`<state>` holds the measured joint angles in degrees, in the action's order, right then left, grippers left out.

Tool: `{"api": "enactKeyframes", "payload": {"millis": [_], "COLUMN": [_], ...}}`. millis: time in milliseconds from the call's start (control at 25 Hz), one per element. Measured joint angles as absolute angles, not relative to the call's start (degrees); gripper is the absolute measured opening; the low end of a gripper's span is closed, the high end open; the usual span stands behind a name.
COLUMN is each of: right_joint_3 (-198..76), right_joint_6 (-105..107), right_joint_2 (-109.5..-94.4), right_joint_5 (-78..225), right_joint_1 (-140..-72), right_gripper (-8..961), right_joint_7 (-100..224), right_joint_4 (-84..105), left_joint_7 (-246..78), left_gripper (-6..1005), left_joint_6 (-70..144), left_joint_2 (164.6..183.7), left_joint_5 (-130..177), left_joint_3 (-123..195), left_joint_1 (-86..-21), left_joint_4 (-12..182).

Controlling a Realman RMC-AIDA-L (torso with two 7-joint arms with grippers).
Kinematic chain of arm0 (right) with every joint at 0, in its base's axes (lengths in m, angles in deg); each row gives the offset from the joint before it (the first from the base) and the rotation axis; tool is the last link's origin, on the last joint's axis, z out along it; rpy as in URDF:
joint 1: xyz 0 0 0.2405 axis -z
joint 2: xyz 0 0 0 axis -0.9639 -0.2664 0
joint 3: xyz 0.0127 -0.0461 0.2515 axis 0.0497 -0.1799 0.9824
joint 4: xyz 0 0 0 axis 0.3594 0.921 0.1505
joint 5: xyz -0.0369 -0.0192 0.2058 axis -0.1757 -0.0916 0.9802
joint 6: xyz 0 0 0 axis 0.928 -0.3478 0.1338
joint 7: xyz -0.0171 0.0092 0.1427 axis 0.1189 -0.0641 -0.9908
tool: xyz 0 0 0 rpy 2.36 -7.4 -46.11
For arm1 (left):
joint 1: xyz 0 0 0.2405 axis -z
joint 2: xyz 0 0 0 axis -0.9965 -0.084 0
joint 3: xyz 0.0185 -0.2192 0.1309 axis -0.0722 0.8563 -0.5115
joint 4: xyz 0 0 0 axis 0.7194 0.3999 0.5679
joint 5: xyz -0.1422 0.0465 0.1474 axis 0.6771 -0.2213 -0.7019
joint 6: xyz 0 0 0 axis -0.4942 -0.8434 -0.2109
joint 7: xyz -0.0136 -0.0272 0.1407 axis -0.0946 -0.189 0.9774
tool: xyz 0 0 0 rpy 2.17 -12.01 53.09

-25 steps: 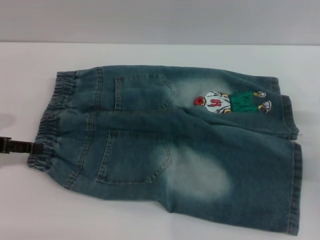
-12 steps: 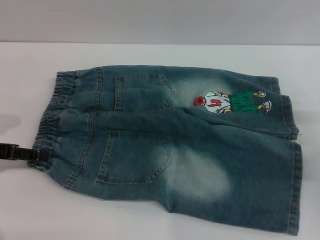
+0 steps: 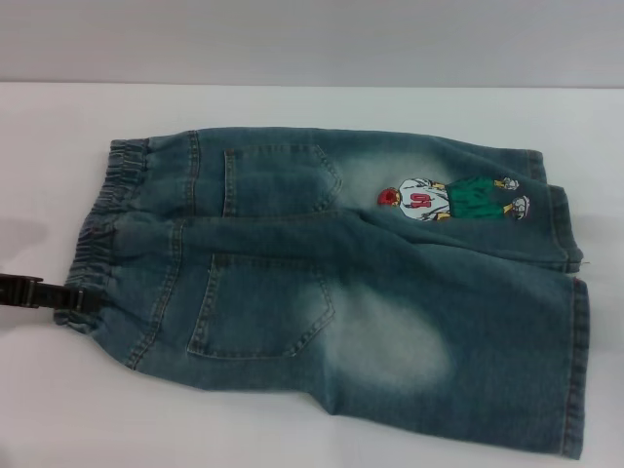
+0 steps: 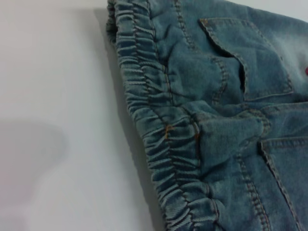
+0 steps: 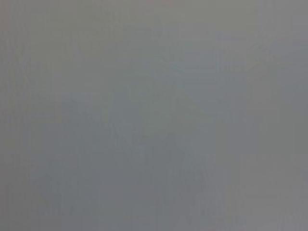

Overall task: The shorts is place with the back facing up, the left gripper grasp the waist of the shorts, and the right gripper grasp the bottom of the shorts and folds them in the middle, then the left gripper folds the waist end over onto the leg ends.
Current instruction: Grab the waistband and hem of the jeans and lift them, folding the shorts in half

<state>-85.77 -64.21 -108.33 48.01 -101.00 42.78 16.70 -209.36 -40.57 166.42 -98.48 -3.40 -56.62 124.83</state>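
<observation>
The shorts (image 3: 341, 283) lie flat on the white desk (image 3: 292, 102), back side up, with both back pockets showing. The gathered elastic waist (image 3: 97, 234) points toward the desk's left edge and the two leg hems (image 3: 570, 322) toward its right edge. A small cartoon patch (image 3: 453, 198) sits on the leg nearer the far edge, close to its hem. The nearer leg reaches almost to the front edge of the desk.

The left end effector (image 3: 68, 297) comes in low from the left edge, its dark tip touching the near end of the waistband. I cannot tell whether it is closed on the cloth or only resting against it. From the left wrist, the ruffled waist (image 4: 163, 134) and both back pockets fill the right side of the frame.

The right end effector is nowhere to be seen; its wrist camera shows only plain grey.
</observation>
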Motion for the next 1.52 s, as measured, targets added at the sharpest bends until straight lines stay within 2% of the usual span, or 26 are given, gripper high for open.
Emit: {"api": "enactKeyframes", "payload": {"millis": [1040, 1520], "right_joint_3": [-85.3, -85.3], "right_joint_6": [-63.0, -62.8], "right_joint_2": [-108.33, -108.33], "right_joint_5": [48.0, 48.0], "right_joint_1": [-101.7, -101.6], "right_gripper": [516, 517], "right_joint_7": [42.8, 42.8], "right_joint_4": [16.3, 16.3], "left_joint_7": [-209.9, -209.5], "left_gripper": [686, 676], "left_joint_6": [-42.6, -44.0], "left_joint_2": [166.29, 166.81], "left_joint_5": [-101.3, -101.0], "left_joint_3": [-3.2, -2.8], "left_joint_1": [-55.7, -54.0], "left_joint_4": [124.8, 124.8]}}
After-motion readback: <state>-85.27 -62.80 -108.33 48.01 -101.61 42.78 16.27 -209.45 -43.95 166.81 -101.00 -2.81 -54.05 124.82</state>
